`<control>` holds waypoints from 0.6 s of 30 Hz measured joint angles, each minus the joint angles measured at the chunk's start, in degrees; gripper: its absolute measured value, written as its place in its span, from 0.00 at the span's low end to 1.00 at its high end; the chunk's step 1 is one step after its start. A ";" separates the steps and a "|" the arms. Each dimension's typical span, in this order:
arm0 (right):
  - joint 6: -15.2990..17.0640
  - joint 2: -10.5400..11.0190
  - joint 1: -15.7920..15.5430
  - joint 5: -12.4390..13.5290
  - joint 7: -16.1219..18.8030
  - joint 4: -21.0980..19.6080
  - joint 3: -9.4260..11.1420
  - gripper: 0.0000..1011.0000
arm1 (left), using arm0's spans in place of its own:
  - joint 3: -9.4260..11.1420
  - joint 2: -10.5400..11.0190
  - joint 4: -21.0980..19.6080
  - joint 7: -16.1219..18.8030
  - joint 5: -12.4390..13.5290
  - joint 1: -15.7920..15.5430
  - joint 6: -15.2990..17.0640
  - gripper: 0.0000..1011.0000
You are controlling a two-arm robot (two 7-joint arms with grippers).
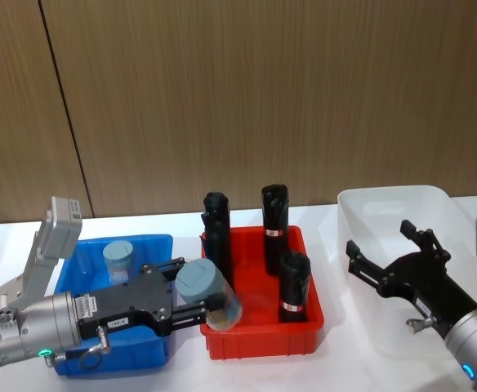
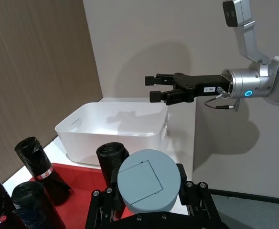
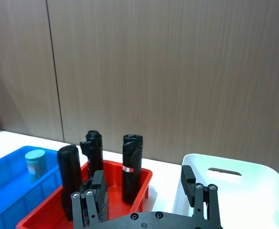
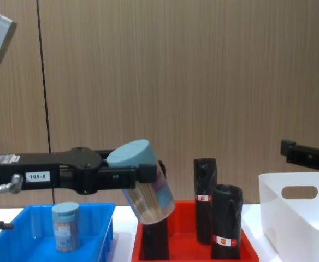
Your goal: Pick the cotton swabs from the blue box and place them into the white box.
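the left gripper (image 1: 196, 291) is clamping one tub of cotton swabs (image 1: 216, 297) by its clear sides and holding it in the air, tilted, with its grey-blue lid leaning toward 11 o'clock in the chest view. the tub is hanging over the 9 o'clock edge of the red tray (image 1: 255, 345), just past the rim of the blue box (image 1: 153, 242), and it is touching nothing but the gripper's fingers. from the chest camera the swab sticks are showing through the plastic.

a second tub (image 1: 118, 260) is standing upright inside the blue box, toward its far side. the blue box is sitting at 9 o'clock of the red tray, and the white box (image 1: 385, 201) is sitting at 3 o'clock of it, all on the white table (image 1: 341, 343). black rolls (image 1: 274, 217) are standing upright in the red tray.

the right gripper (image 1: 377, 237) is hovering above the white box, pointing between 10 and 11 o'clock, its fingers spread apart and holding nothing. in the left wrist view it is hanging level over the box's open top.
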 joint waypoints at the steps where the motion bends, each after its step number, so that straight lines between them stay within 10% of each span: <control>1: 0.10 0.04 0.01 0.01 0.26 0.00 0.01 0.99 | 0.00 0.01 0.00 -0.02 -0.02 0.01 0.01 0.65; 18: 4.97 1.95 1.38 1.62 11.14 0.30 0.36 0.99 | 0.04 0.14 -0.07 -0.21 -0.35 0.13 0.12 0.65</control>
